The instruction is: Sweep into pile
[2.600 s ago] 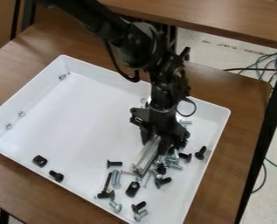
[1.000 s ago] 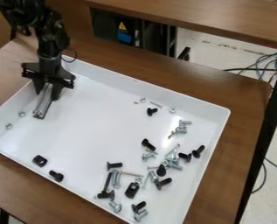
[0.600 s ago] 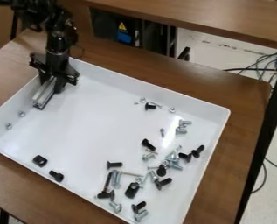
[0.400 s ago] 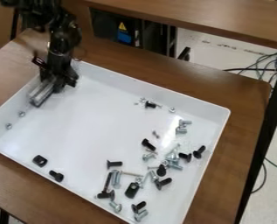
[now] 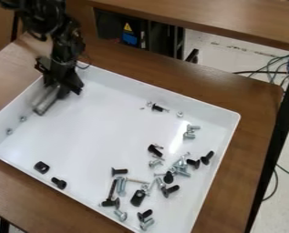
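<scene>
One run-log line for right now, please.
sweep into pile | gripper holding silver bar near tray's upper-left corner | most screws loosely grouped lower right | two black pieces lower left | pile unfinished

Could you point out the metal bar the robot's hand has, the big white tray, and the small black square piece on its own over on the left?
Metal bar [image 5: 46, 102]: camera view, middle of its length.
White tray [image 5: 91, 132]: camera view, bare floor.
Black square piece [image 5: 42, 167]: camera view, its middle.

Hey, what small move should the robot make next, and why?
Probably ease the long silvery metal bar toward the two small silvery pieces by the white tray's left wall: they lie apart from the black and silvery screws at lower right.
</scene>
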You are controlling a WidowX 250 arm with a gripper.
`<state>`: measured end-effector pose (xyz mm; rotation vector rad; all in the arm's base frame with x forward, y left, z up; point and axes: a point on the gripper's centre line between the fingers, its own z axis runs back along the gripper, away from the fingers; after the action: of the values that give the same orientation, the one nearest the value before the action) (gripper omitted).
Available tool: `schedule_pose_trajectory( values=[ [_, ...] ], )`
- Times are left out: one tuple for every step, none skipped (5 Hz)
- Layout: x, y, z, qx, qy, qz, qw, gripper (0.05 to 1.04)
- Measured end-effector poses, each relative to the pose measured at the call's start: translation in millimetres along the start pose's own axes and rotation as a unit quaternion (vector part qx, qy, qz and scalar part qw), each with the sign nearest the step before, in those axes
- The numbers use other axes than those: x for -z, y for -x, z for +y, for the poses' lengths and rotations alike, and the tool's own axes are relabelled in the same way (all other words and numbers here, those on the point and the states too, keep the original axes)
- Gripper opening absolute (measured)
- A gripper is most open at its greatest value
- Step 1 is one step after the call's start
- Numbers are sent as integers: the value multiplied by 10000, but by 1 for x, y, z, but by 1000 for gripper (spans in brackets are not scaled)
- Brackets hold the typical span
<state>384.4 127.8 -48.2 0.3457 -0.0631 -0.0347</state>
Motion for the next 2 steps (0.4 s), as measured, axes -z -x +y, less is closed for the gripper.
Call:
schedule_pose_trajectory(
  values=[
    [-15, 2, -47, 127, 204, -71, 9997, 360],
    [-27, 7, -81, 215, 344, -113, 9991, 360]
  ],
)
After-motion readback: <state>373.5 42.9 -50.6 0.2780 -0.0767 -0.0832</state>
